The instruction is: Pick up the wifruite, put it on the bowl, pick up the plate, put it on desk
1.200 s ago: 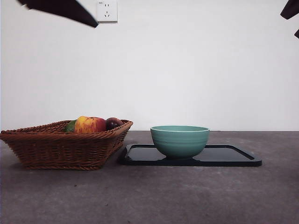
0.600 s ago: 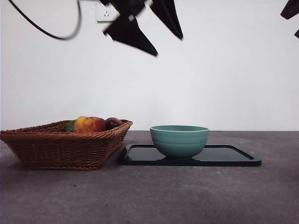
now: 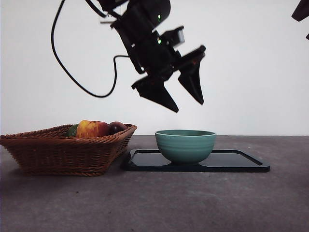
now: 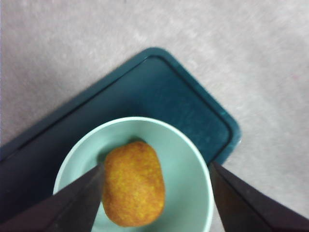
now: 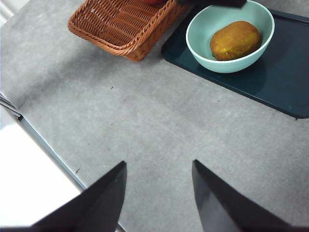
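One step looks done: your wifruite [image 5: 234, 40] lies inside the bowl [image 3: 186, 145], which sits on the dark plate [image 3: 241, 162] beside the basket [image 3: 63, 152]. Left gripper [image 3: 186, 99] hangs above the bowl, jaws spread, empty. Plate to desk [image 3: 193, 203] remains. Right gripper [image 5: 159, 193] waits, jaws apart. Front view hides the fruit behind the bowl wall.
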Controlling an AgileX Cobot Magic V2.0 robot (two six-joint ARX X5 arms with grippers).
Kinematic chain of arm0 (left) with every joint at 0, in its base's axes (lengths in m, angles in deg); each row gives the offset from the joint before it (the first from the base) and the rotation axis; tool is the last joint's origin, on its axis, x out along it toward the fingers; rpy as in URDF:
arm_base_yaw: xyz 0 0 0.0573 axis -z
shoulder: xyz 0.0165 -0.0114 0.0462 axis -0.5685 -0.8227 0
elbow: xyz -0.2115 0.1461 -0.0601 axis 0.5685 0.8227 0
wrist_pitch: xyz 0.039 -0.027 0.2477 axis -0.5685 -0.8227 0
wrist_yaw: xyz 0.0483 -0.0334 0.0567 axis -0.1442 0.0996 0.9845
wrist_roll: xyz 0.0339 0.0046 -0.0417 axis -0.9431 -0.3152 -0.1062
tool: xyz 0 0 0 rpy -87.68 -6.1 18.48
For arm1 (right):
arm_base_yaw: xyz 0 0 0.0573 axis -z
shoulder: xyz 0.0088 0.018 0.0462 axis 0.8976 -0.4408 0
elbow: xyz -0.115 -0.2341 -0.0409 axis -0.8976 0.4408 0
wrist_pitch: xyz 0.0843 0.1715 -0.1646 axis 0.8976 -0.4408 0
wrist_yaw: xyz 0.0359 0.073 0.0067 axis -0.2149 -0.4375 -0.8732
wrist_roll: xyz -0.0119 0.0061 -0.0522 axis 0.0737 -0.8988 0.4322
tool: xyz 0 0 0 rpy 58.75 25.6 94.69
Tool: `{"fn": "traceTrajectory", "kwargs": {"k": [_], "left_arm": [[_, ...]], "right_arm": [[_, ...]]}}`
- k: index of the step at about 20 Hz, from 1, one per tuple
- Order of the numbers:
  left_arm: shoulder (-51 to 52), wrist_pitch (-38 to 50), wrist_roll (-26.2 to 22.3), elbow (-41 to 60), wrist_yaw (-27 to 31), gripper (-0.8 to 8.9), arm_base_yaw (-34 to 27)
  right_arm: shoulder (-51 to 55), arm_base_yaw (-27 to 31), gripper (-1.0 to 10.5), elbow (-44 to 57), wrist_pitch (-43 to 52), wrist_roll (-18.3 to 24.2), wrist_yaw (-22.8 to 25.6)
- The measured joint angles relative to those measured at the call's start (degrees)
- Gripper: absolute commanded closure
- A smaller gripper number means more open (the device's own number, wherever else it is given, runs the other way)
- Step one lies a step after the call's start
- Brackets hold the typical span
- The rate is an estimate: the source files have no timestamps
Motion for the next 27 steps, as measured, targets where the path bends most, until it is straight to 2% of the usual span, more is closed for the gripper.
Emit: {"fn": "traceTrajectory", "kwargs": {"k": [9,12,27], "left_arm": [[-3.93,1.09,-1.79,0.0,1.66,4.72,0.35],[-4.07,1.64,-2.29,-0.04,4.22,4.71,0.79],[-7.76,1.46,-2.93,-0.22,5.14,4.7,1.6]], "right_arm": [[0.0,0.0,7.3,0.0,0.0,0.0,0.0],[0.0,0.0,7.3,0.0,0.0,0.0,0.0],[0.0,0.0,7.3,0.0,0.0,0.0,0.0]]}}
